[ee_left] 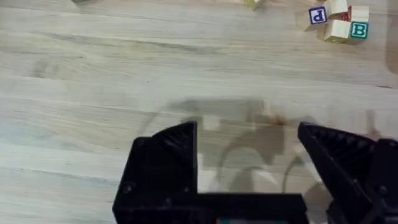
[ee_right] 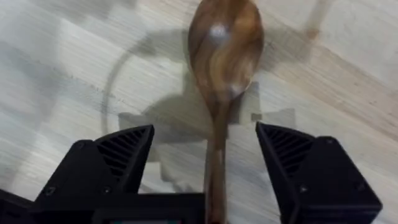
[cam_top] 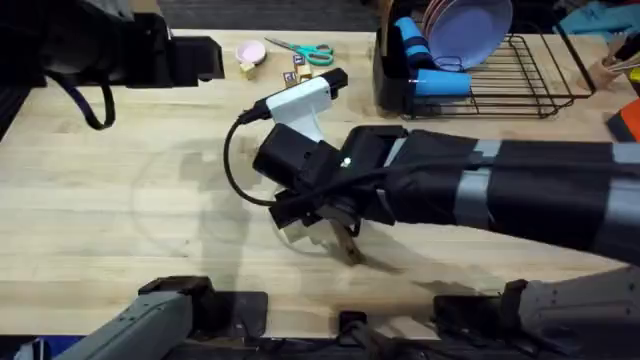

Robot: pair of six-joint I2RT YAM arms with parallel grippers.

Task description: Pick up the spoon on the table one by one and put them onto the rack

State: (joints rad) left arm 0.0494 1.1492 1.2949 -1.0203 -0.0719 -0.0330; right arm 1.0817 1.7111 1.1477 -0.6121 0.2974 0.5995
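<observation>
your right gripper [ee_right: 208, 168] hangs low over the worktop [cam_top: 120, 200] with its fingers wide apart, one on each side of the spoon [ee_right: 222, 56]; the slim handle runs back between them, so you are lined up to close across it, not on the broad bowl; nothing is clamped yet, and the spoon lies flat on the wood; from overhead its handle [cam_top: 350, 245] pokes out beneath the right arm near the front middle; the rack [cam_top: 500, 85] stands well apart at the far right, holding plates and blue cups, so a carry awaits; your left gripper [ee_left: 249, 168] hovers spread and empty over bare wood, letter blocks [ee_left: 339, 22] beyond it
</observation>
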